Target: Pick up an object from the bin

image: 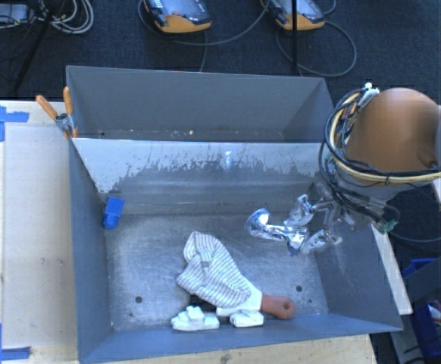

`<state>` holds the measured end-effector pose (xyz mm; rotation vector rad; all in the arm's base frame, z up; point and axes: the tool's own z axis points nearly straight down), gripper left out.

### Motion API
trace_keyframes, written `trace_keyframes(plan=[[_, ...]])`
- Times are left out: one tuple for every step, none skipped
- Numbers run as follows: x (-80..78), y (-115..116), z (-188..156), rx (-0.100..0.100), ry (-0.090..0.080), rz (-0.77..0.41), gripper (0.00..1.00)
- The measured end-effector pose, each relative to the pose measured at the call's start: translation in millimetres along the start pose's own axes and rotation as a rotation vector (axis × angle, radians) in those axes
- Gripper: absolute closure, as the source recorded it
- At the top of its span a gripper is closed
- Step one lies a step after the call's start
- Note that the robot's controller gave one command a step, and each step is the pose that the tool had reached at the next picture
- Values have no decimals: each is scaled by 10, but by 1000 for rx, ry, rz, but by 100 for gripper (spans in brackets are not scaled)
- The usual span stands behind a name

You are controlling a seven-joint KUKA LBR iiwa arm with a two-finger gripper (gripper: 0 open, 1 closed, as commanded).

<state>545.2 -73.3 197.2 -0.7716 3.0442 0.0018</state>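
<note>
My gripper [310,226] hangs low in the right part of the bin, just above the floor and under the arm's orange cover. A small shiny silver thing [261,224] lies right at its left end, touching it or nearly so. I cannot make out whether that silver thing is gripped. A crumpled white cloth with dark stripes [211,271] lies left of and below the gripper, apart from it.
Along the bin's front wall lie two small white pieces [195,320] [247,318] and a brown rounded handle [278,307] sticking out from under the cloth. A blue block [113,211] sits against the left wall. The arm's cables crowd the right wall.
</note>
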Motion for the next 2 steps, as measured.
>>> trace_keyframes(plan=[[1, -1, 0, 0, 0, 1, 100], [-1, -206, -406, -3, 3, -77, 100]])
